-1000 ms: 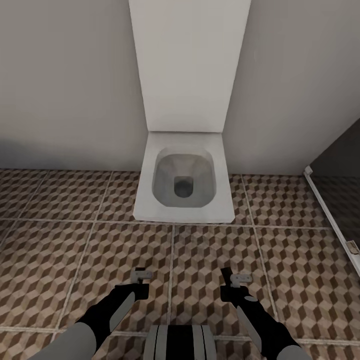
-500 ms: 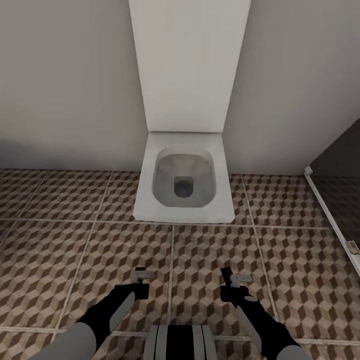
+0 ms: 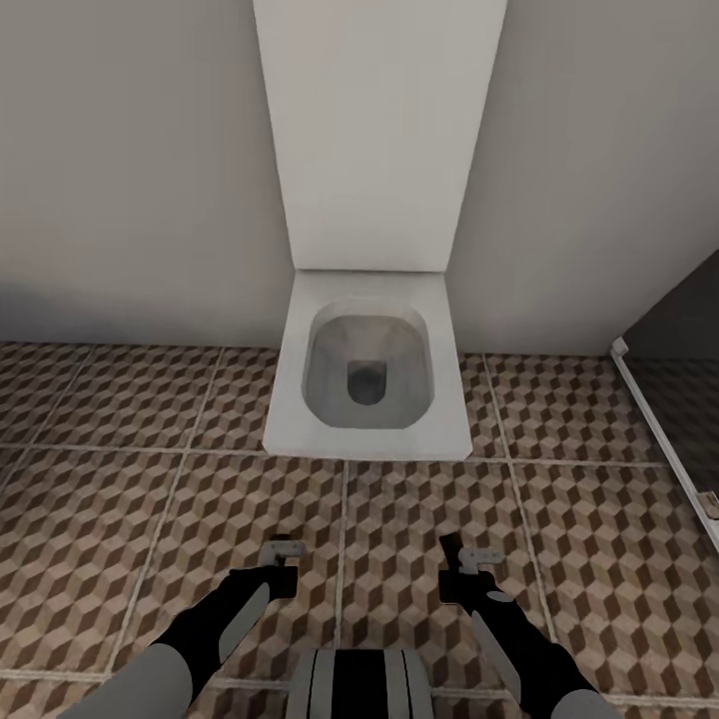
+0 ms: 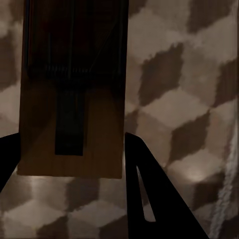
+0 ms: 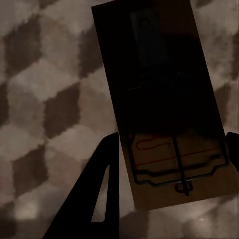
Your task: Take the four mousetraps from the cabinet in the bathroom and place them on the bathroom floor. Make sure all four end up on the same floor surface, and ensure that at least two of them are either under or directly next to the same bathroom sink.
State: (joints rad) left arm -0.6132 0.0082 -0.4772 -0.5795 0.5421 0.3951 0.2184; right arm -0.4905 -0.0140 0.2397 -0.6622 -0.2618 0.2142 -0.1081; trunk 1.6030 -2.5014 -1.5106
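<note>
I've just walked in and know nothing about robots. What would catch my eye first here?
A white toilet stands against the wall, straight ahead of the robot, on the brown cube-patterned floor. Nearer, the two arms reach forward over the tiles. The wrist views show each holding a wooden mousetrap between its dark fingers: the left mousetrap and the right mousetrap.

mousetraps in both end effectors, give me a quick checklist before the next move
1. Left end effector holds a mousetrap: ok, board sits between the fingers.
2. Right end effector holds a second mousetrap: ok.
3. Patterned bathroom floor below both arms: ok.
4. Bathroom sink nearby for placement: cannot tell; the toilet is ahead instead.
5. Clear of the dark shower floor: ok, it lies off to the right.
</note>
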